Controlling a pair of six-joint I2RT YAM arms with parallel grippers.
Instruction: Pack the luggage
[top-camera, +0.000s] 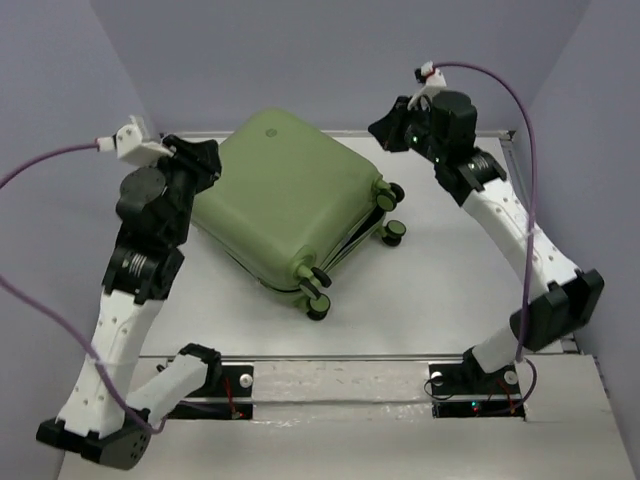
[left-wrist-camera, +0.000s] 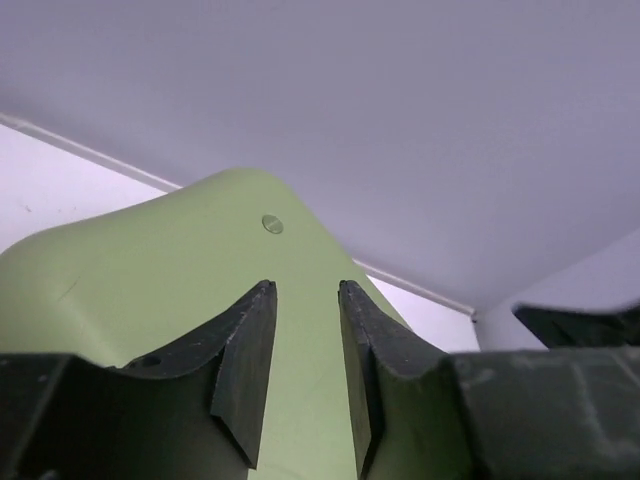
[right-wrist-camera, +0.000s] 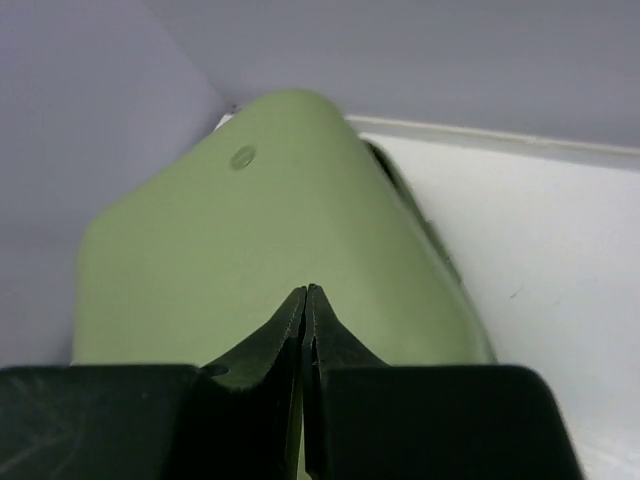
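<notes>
A light-green suitcase (top-camera: 285, 195) lies mid-table (top-camera: 450, 270), lid down but gapped near the wheels, so closing looks unfinished, with the left gripper (left-wrist-camera: 305, 290) partly open and empty, and the right gripper (right-wrist-camera: 305, 295) pinched closed, empty.

One green luggage (top-camera: 285, 195) lies on the one surface (top-camera: 470, 280). It shows four wheels (top-camera: 394, 232) and one round logo (left-wrist-camera: 272, 224). Two arms (top-camera: 120, 320) flank the luggage, giving one left end effector (left-wrist-camera: 305, 300) and one right end effector (right-wrist-camera: 305, 300). Two purple cables (top-camera: 60, 160) run beside it.
</notes>
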